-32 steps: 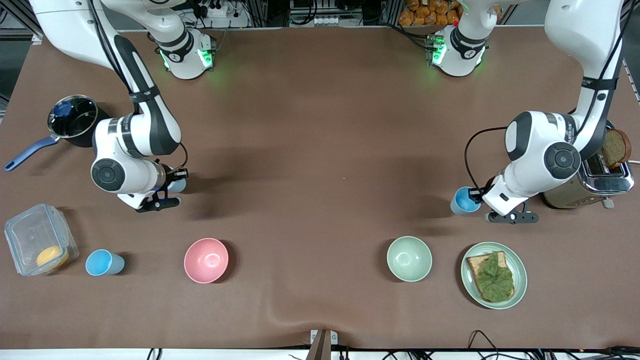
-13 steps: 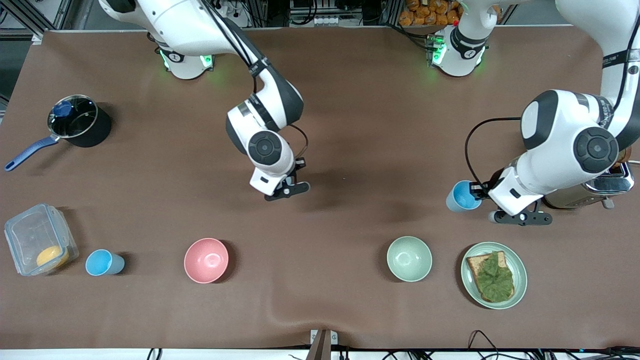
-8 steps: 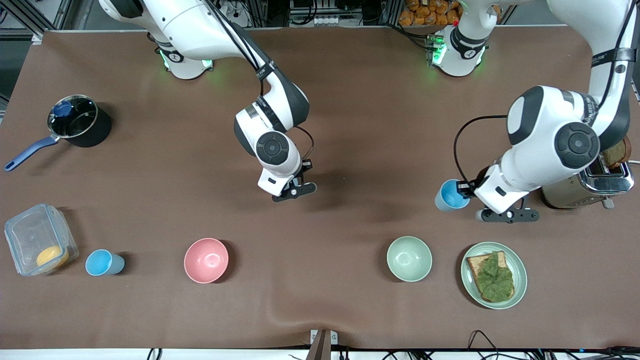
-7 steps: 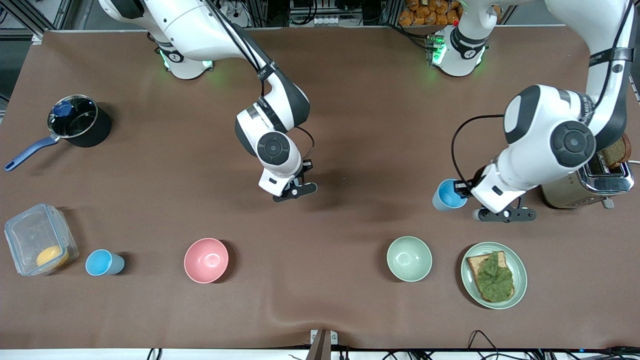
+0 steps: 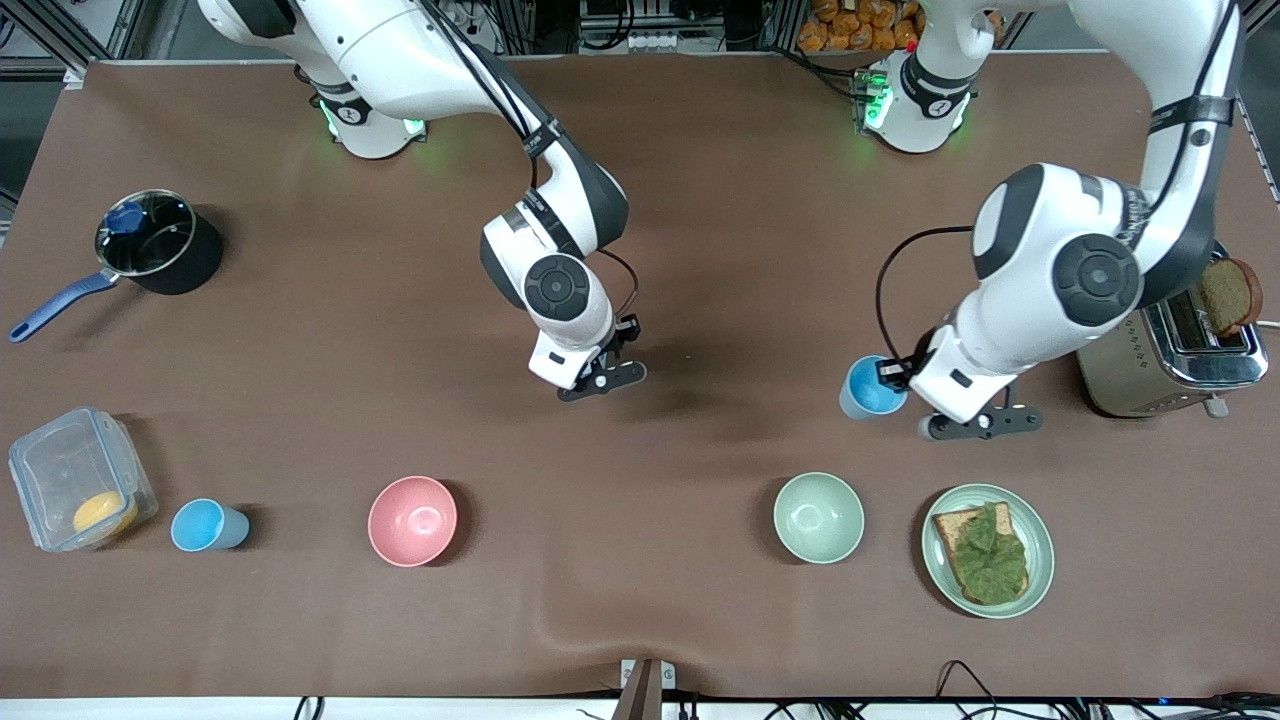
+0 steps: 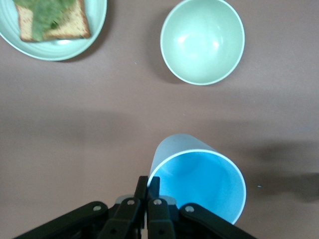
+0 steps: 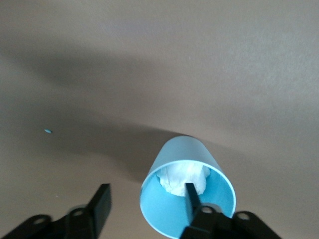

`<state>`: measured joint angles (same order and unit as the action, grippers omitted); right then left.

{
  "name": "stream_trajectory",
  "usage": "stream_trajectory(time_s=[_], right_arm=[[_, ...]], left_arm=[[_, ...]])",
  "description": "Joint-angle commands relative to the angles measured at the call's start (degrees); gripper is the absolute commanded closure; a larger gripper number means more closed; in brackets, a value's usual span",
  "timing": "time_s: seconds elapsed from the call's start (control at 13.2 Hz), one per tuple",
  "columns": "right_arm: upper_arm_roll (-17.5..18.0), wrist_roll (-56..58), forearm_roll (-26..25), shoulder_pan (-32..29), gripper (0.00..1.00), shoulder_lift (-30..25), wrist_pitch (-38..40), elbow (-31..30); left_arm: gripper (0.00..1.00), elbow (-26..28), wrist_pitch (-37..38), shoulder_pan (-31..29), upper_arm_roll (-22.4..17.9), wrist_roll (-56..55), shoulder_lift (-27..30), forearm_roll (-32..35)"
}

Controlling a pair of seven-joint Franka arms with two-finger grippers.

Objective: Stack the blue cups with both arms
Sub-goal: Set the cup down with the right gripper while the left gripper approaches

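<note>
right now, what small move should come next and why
Probably lift the right gripper straight up. It is open, with one finger inside the patched cup, which seems to be set down rather than gripped. The left gripper is shut on the rim of the other cup, held in the air near the green bowl. That finger would likely block nesting.

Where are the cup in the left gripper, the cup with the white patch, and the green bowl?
cup in the left gripper (image 6: 199, 184), left wrist view, blue inside wall.
cup with the white patch (image 7: 172, 159), right wrist view, outer wall.
green bowl (image 5: 818, 517), front view, inside bottom.
</note>
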<state>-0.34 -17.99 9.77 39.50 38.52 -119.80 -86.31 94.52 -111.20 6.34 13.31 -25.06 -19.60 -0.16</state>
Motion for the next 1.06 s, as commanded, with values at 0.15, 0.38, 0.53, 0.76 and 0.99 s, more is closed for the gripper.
stream_trajectory(time_s=[0.15, 0.38, 0.53, 0.76, 0.99], right_arm=[[-0.6, 0.1, 1.0, -2.2, 0.00, -1.2, 6.2, 4.3], [-0.4, 0.8, 2.0, -6.5, 0.00, -1.5, 18.4, 10.7], [-0.4, 3.4, 3.5, -10.4, 0.00, -3.0, 24.5, 13.3], [-0.9, 5.1, 3.7, -15.1, 0.00, -6.9, 29.0, 13.3], [-1.2, 5.4, 2.8, -20.8, 0.00, -8.5, 34.4, 13.2]], left_arm=[[1.00, -2.9, 0.7, 8.1, -0.1, -10.6, -0.6, -0.6], [1.00, -4.7, -0.4, 12.0, -0.1, -20.9, -2.2, -0.9], [1.00, -8.7, -1.6, 14.9, -0.2, -25.9, -5.7, -0.6], [1.00, -14.0, -5.1, 19.8, -0.5, -34.5, -10.4, -0.5], [1.00, -14.4, -13.1, 22.7, -0.7, -38.5, -13.3, -0.6]])
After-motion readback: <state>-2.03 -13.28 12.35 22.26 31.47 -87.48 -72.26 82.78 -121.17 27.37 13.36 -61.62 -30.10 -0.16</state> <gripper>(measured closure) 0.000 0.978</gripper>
